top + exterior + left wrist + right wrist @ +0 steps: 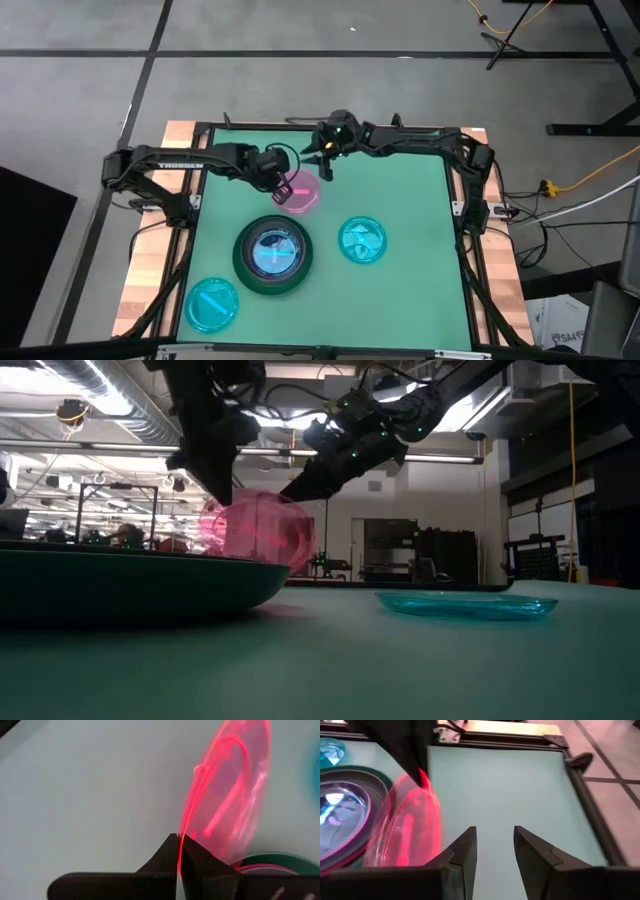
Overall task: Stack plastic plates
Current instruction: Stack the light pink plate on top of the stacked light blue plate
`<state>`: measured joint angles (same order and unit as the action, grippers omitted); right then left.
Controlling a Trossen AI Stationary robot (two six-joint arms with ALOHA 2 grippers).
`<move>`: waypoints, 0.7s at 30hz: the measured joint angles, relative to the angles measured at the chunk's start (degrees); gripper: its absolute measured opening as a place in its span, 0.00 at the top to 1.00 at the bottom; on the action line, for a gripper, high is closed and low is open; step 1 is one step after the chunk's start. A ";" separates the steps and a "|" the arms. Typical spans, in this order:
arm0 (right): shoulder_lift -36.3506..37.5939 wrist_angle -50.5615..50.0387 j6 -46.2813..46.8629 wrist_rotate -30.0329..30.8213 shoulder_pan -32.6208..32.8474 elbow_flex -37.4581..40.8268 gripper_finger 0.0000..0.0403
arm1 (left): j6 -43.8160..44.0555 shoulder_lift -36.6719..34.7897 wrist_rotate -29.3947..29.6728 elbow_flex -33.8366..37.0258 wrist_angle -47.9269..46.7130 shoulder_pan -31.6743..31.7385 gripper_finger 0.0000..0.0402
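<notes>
My left gripper [281, 183] is shut on a small translucent pink plate [302, 192], which it holds tilted in the air beyond the stack. The stack is a large dark green plate [244, 268] with a pink rim and a cyan plate [272, 250] nested inside; it rests flat on the mat. My right gripper [324, 163] hovers open just past the pink plate [410, 832], touching nothing. Two more cyan plates lie flat on the mat: one [362, 240] right of the stack, one [212, 305] near the front left. My left gripper pinches the pink plate's upper rim [181, 839] between its two fingertips [167, 851], coming from above and slanting down. The plate [258, 530] hangs below the fingers, tilted partway, and in the low view it looks clear of the mat.
The green mat [400, 190] lies open between the pink plate and the right frame rail [590, 805]. The black frame runs round the table. Both arms are close together over the far middle of the table.
</notes>
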<state>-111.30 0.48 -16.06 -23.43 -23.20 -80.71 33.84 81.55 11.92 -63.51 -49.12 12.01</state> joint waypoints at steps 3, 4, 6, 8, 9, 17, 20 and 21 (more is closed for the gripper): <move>1.49 -0.76 -1.02 -0.12 -1.48 0.00 0.70 | -0.10 -3.06 -0.30 0.00 0.04 0.56 1.00; 2.04 -1.42 -1.18 -0.06 -1.98 0.00 0.70 | -0.08 -4.13 -0.81 0.00 0.04 0.67 1.00; 3.01 -2.27 -2.21 -0.12 -3.10 0.00 0.70 | 0.01 -6.51 -1.83 0.00 -0.08 0.93 1.00; 3.94 -4.16 -2.89 -0.12 -4.21 0.00 0.70 | 0.39 -9.03 -4.59 0.00 -0.52 0.91 1.00; 4.30 -5.01 -3.46 -0.14 -4.76 0.00 0.70 | 0.73 -10.38 -6.28 -0.01 -0.53 0.81 1.00; 5.40 -13.22 -8.92 -0.07 -7.77 -0.04 0.70 | 5.08 -17.40 -19.52 -0.02 -3.48 -2.93 1.00; 5.41 -17.48 -12.37 0.08 -7.71 -0.04 0.70 | 5.28 -17.78 -22.22 -0.02 -5.29 -6.52 1.00; 5.41 -18.70 -13.34 0.22 -7.52 -0.04 0.70 | 5.59 -17.74 -22.45 -0.02 -5.50 -7.90 1.00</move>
<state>-105.89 -18.23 -29.40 -23.20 -30.72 -80.75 39.43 63.81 -10.53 -63.53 -54.62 4.11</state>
